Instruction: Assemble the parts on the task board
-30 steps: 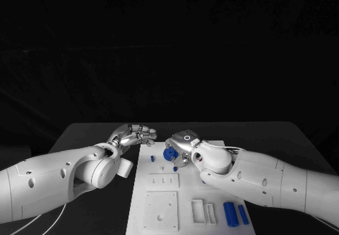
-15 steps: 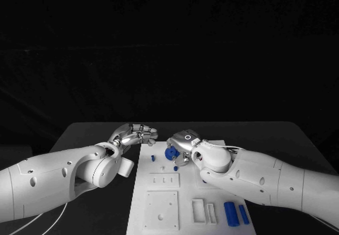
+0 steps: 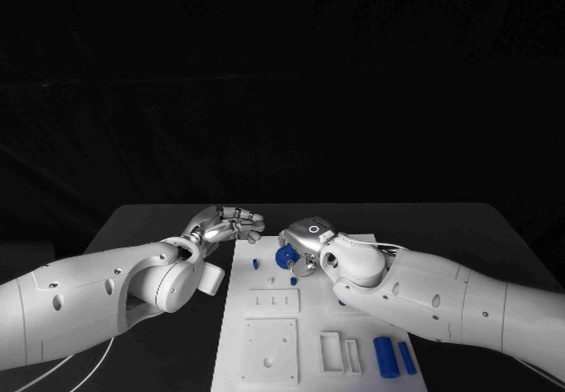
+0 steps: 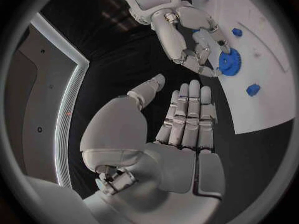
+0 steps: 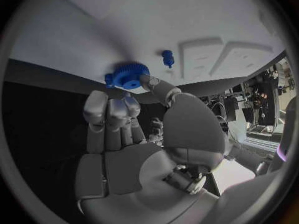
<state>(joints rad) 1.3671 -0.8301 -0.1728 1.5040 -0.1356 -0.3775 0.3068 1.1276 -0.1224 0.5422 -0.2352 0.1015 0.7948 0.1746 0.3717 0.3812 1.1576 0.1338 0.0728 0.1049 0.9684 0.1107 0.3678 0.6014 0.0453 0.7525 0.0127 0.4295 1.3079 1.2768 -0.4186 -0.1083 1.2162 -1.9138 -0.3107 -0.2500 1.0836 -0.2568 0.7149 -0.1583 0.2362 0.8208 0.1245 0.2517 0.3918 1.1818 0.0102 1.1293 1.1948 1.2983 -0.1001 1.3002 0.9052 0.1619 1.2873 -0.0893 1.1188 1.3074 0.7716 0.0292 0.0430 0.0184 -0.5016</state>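
My right hand [image 3: 309, 242] pinches a blue gear [image 3: 286, 256] between thumb and fingers over the far part of the white task board [image 3: 271, 343]. The right wrist view shows the gear [image 5: 127, 78] at the fingertips, close to the board [image 5: 124, 30]; whether it touches is unclear. A small blue peg [image 3: 293, 281] stands just nearer on the board, and another small blue piece [image 3: 255, 264] lies by the left edge. My left hand [image 3: 224, 224] hovers left of the board's far corner and holds nothing; its fingers [image 4: 187, 119] are stretched out, thumb apart.
Two blue cylinders [image 3: 384, 356] [image 3: 405, 358] lie at the board's near right beside white slotted blocks [image 3: 339, 353]. Raised white square plates [image 3: 269, 349] occupy the near left of the board. Black table [image 3: 153, 220] surrounds it.
The right hand has edged slightly farther along the board with the gear. The left hand has hardly moved.
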